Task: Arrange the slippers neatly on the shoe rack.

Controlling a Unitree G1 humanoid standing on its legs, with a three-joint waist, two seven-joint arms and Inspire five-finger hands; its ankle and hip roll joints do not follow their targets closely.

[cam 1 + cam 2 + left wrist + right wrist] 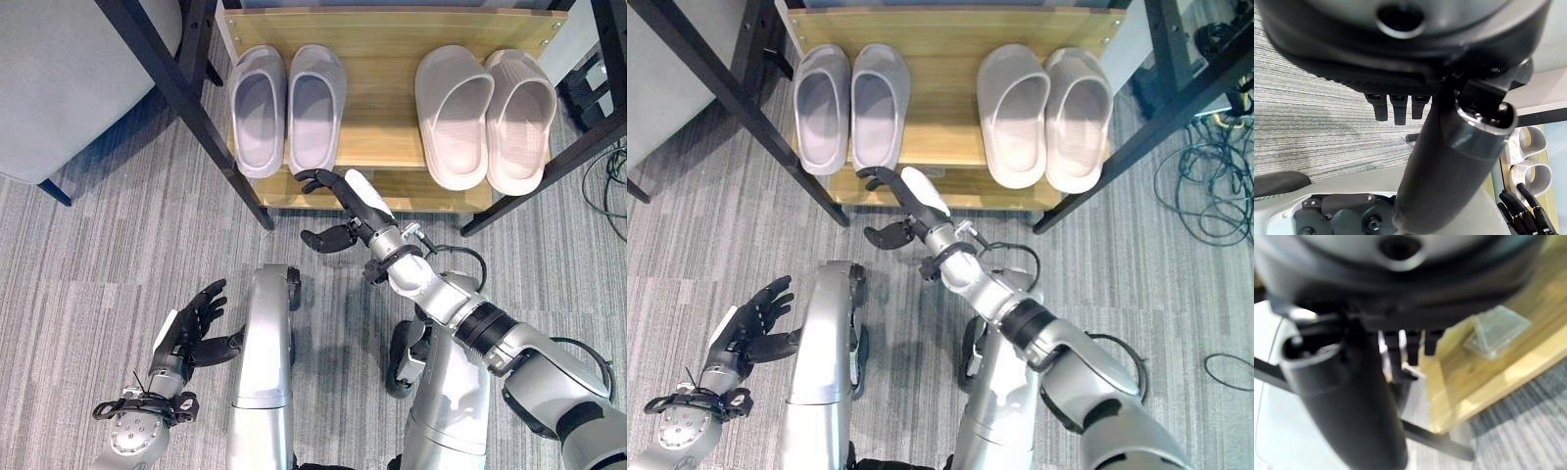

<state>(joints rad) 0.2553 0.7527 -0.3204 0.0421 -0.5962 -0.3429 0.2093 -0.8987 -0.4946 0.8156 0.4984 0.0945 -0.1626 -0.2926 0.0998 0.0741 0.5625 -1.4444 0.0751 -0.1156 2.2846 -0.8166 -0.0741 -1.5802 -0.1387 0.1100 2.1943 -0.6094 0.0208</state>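
On the wooden shelf (377, 59) of the shoe rack stand two pairs of slippers, toes pointing away from me. The grey-lilac pair (286, 108) is on the left and the beige pair (487, 117) on the right, each pair side by side. My right hand (353, 201) hovers at the shelf's front edge, just below the grey pair's right slipper, fingers open and holding nothing. Low at the left, over the carpet, my left hand (191, 323) hangs open and empty. The left wrist view shows a pair of slippers (1528, 147) in the distance.
Black slanted frame bars (186, 98) (549, 171) flank the rack. A grey upholstered seat (69, 78) stands at the far left. Loose cables (1205, 166) lie on the carpet to the right. A small clear plastic piece (1497, 330) rests on a wooden board.
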